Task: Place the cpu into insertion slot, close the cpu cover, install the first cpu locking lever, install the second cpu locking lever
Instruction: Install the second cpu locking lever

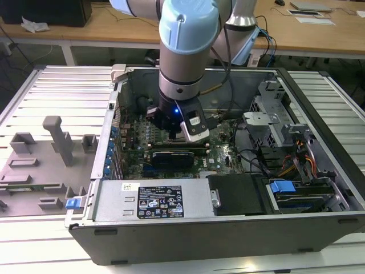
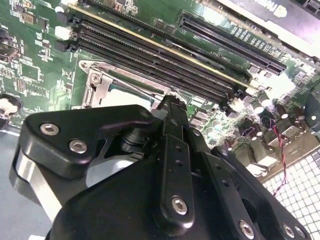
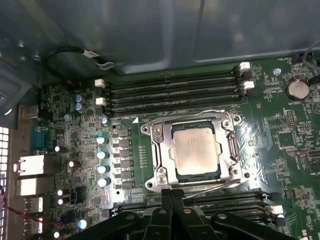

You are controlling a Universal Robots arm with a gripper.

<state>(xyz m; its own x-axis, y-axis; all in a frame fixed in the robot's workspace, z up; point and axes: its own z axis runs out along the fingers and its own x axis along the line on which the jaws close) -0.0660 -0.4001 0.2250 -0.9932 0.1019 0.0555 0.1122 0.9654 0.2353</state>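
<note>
The gripper is seen low over the green circuit board, its two black fingers drawn together with no gap visible between their tips and nothing held between them. In the first wrist view the tips sit at the 6 o'clock edge of the insertion slot, touching or just above the thin wire of a locking lever that runs along that edge; contact cannot be confirmed. The cpu is seated in the slot, its pale metal top showing through the window of the cpu cover, which lies flat around it. Whether the levers are latched is hard to make out.

In the second wrist view most of the socket is hidden behind the gripper's black body; only a corner of the cover and a sliver of the chip are visible past the fingertip, with the long black memory slots beyond.

In the exterior view the gripper is reached down into the open computer case, and the socket itself is concealed beneath the arm. A grey fixture tray lies at 9 o'clock of the case
</note>
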